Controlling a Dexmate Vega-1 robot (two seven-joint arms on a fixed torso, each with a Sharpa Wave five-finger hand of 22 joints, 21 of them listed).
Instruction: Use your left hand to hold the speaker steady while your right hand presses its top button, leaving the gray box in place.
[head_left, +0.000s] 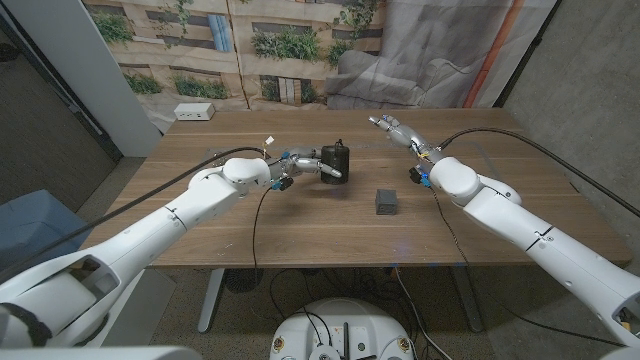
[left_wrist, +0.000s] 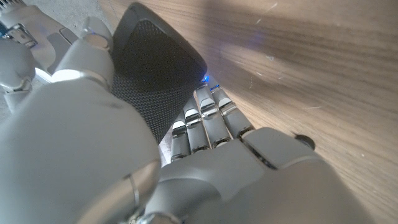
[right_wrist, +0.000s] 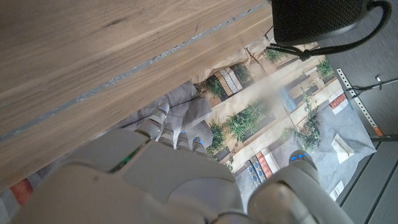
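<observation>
- Near the middle of the table (head_left: 300, 225), a little toward the far side, the speaker (head_left: 335, 160) stands upright, dark and rounded, with a cord loop at its top.
- The left hand (head_left: 305, 167) grips the speaker from its left side; in the left wrist view the fingers (left_wrist: 205, 121) lie along the mesh body (left_wrist: 155, 68) and the thumb is on the other side of it.
- The right hand (head_left: 398, 133) hovers above the table to the right of the speaker, well apart from it, holding nothing; its fingers look loosely extended.
- The box (head_left: 386, 201), small and gray, sits nearer the robot, between the two arms and apart from both hands.
- I judge the speaker to be light and stiff, with a fabric mesh that gives good friction, so it should not slip easily.
- Because it is narrow and upright, a push from above could tip it; holding it low around the body seems best.
- The top must stay free for the right hand to press the button.
- The press is not yet done.
</observation>
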